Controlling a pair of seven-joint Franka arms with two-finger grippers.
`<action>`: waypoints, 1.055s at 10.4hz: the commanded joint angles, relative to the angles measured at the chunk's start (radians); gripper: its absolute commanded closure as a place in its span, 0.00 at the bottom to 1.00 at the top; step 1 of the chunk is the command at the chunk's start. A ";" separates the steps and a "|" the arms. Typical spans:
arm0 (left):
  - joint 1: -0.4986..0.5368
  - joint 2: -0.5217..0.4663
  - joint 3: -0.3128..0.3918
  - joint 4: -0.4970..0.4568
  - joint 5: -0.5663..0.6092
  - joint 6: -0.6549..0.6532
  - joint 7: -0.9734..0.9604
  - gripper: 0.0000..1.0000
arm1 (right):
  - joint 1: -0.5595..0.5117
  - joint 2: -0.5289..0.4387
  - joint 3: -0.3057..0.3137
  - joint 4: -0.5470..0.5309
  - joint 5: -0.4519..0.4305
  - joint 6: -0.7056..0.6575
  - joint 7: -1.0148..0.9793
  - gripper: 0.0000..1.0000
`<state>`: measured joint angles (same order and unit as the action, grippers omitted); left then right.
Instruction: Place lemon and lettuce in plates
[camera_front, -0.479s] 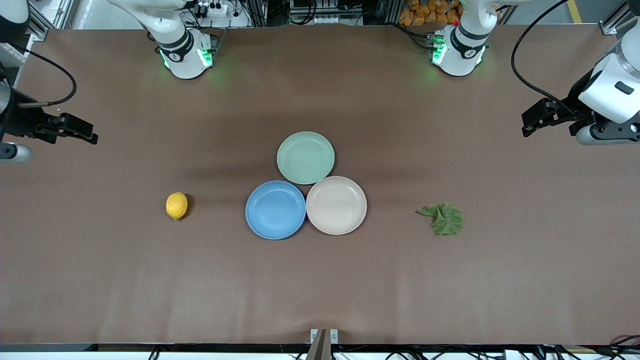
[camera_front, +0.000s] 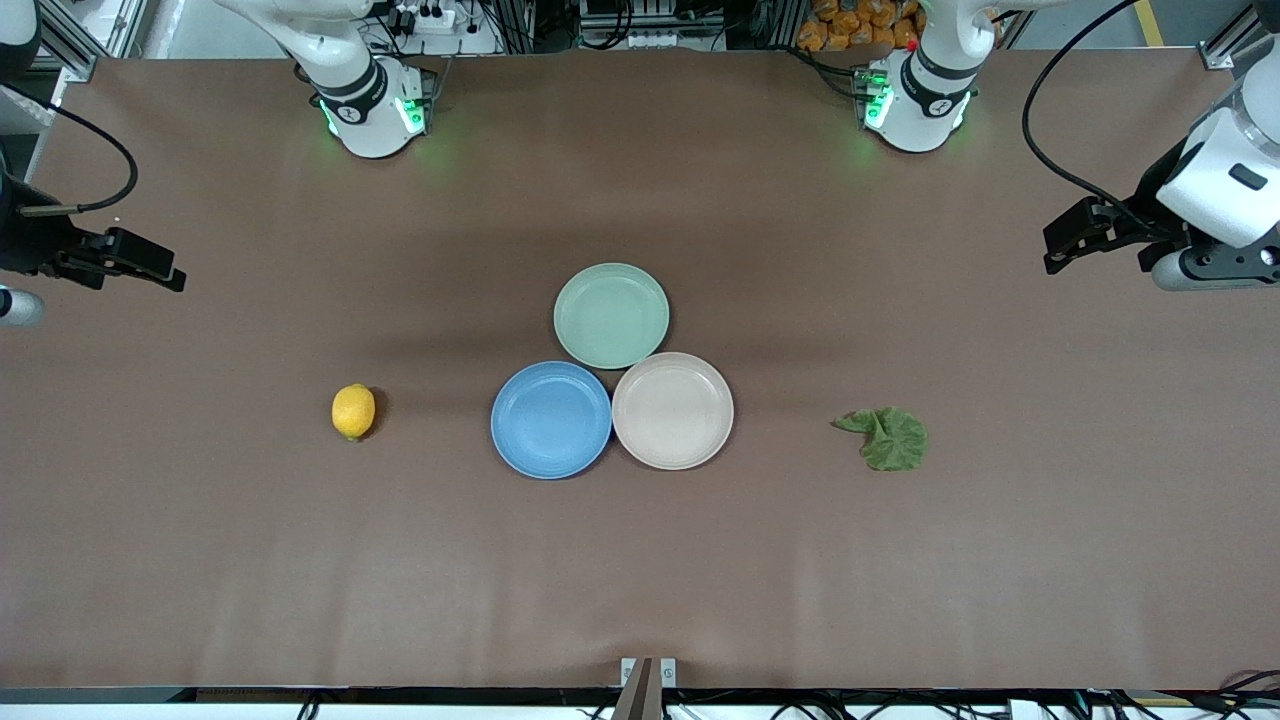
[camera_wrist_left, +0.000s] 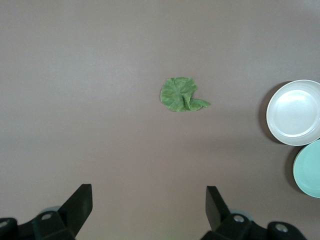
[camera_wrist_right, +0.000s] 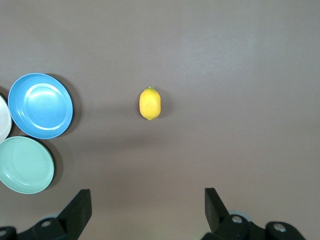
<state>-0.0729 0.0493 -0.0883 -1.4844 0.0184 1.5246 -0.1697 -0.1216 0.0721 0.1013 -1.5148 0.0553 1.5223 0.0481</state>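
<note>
The yellow lemon (camera_front: 353, 411) lies on the brown table toward the right arm's end; it also shows in the right wrist view (camera_wrist_right: 150, 103). The green lettuce leaf (camera_front: 887, 438) lies toward the left arm's end and shows in the left wrist view (camera_wrist_left: 181, 94). The blue plate (camera_front: 551, 419) and the beige-pink plate (camera_front: 672, 410) sit side by side at mid-table, both empty. My right gripper (camera_front: 160, 271) is open and empty, high at the right arm's table end. My left gripper (camera_front: 1062, 247) is open and empty, high at the left arm's table end.
A pale mint-green plate (camera_front: 611, 315) touches both task plates, farther from the front camera. The arm bases (camera_front: 372, 110) stand along the table's back edge. Cables hang by both wrists.
My right gripper has drifted slightly toward the table's end. The left arm, the lemon, the lettuce and the plates have not moved.
</note>
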 joint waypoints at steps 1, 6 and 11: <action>-0.007 0.062 -0.008 -0.014 -0.012 0.017 0.018 0.00 | -0.006 0.021 0.009 -0.059 0.012 0.103 0.015 0.00; -0.030 0.289 -0.024 -0.228 -0.017 0.462 0.012 0.00 | -0.004 0.251 0.008 -0.120 0.005 0.327 0.019 0.00; -0.048 0.487 -0.025 -0.321 -0.022 0.744 -0.011 0.01 | 0.040 0.369 0.011 -0.405 0.008 0.777 0.019 0.00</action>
<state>-0.1104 0.5170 -0.1141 -1.7985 0.0177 2.2363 -0.1740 -0.0936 0.4423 0.1080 -1.8708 0.0565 2.2471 0.0535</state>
